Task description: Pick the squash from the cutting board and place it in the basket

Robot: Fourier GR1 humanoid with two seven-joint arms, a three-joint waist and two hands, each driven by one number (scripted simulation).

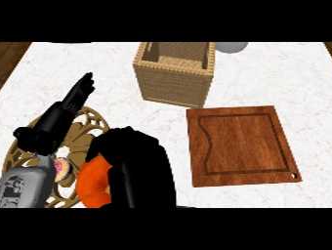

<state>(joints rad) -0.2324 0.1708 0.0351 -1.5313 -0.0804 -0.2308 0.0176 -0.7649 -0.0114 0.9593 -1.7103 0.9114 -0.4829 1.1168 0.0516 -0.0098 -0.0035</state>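
Low at the view's left, off the bare cutting board (pixel 242 145), the orange squash (pixel 94 183) sits wrapped in the curled fingers of the right hand (pixel 136 166), while the left hand (pixel 68 110) rests nearby with fingers straight, over a round gold trivet (pixel 90 124) on the white tabletop (pixel 82 63). Squash of this sort is likely stiff, smooth-skinned and fairly weighty, so a hold round its thick middle suits the carry to the woven basket (pixel 175 73), which stands close behind the board's back left corner.

The basket (pixel 175 80) is woven of rough wicker. The cutting board (pixel 242 145) is made of smooth, polished wood. The surface (pixel 284 78) is veined like white marble.
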